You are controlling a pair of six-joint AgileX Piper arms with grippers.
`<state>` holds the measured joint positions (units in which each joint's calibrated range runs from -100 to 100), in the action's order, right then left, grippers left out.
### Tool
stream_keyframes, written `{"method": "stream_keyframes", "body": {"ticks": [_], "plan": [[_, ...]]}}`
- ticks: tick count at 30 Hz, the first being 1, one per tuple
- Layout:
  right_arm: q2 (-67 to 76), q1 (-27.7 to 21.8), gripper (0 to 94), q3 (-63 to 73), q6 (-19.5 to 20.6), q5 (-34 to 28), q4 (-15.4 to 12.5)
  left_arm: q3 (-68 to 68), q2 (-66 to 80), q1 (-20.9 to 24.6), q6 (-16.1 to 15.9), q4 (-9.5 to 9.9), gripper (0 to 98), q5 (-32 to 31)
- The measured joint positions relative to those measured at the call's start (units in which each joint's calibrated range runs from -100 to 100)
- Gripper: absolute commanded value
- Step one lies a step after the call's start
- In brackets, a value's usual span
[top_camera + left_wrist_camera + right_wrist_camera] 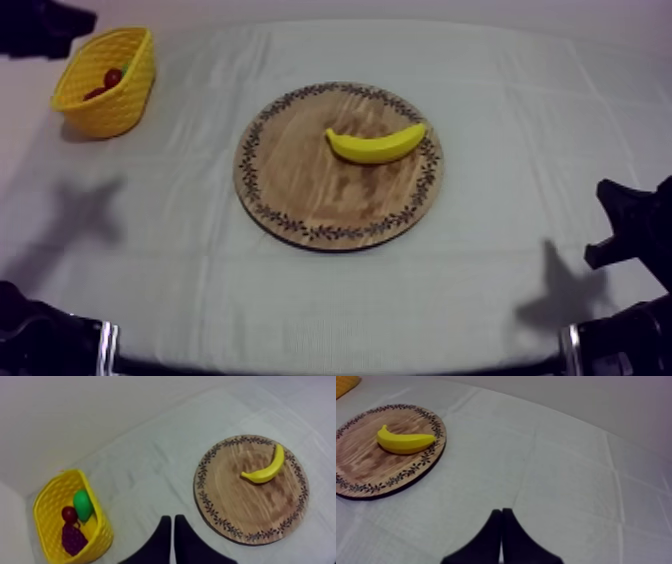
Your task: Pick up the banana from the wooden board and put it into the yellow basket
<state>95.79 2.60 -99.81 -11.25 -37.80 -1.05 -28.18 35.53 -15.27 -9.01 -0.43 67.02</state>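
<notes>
Soft, even light falls from above on the desk's grey-white cloth (330, 310), with a cool, dim cast. A soft-edged left shadow (85, 212) and right shadow (562, 292) lie on it. The banana (378, 146) shades the wooden board (300, 190) faintly; the yellow basket (105, 85) darkens the cloth at its foot.

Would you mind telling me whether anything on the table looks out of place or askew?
Nothing stands out: the banana lies on the wooden board, and the yellow basket stands upright holding a pear, a small red fruit and grapes.
</notes>
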Motion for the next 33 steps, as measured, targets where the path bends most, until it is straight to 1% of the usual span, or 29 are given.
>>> {"method": "stream_keyframes", "body": {"ticks": [1,2,3,5,13,18,20,21,27,29,31,33], "plan": [[0.00,0.00,0.2,0.00,0.00,0.00,0.00,2.91,-2.83,-0.88,-0.04,0.43,0.0,1.24],[0.00,0.00,0.2,0.00,0.00,0.00,0.00,5.19,-5.55,-1.78,0.05,0.43,0.0,1.89],[0.00,0.00,0.2,0.00,0.00,0.00,0.00,7.95,-8.13,-2.72,0.11,1.06,0.0,2.77],[0.00,0.00,0.2,0.00,0.00,0.00,0.00,12.72,-12.68,-4.44,0.25,1.60,0.0,4.03],[0.00,0.00,0.2,0.00,0.04,0.00,0.00,29.18,-29.42,-11.40,-0.47,2.01,0.0,8.30],[0.00,0.00,0.2,0.00,0.01,0.00,0.00,34.97,-37.88,-14.63,-1.69,1.09,0.0,9.86],[0.00,0.00,0.2,0.00,0.01,0.00,0.00,36.32,-41.17,-15.59,-2.35,0.43,0.0,10.24],[0.00,0.00,0.2,0.00,0.01,0.00,0.00,36.71,-42.39,-15.90,-2.63,0.43,0.0,10.26],[0.00,0.00,0.2,0.00,0.01,-0.02,0.00,38.20,-50.43,-16.99,-3.83,-1.52,1.2,9.32],[0.00,0.00,0.2,0.00,0.01,-0.02,0.00,38.78,-52.78,-17.26,-3.94,-2.02,7.9,8.58],[0.00,0.00,0.2,0.00,0.01,-0.02,0.00,39.61,-54.86,-17.62,-4.20,-2.28,20.4,8.18],[0.00,0.00,0.2,0.00,0.01,-0.02,0.00,40.18,-56.93,-18.03,-4.34,-2.35,35.4,7.83]]}}
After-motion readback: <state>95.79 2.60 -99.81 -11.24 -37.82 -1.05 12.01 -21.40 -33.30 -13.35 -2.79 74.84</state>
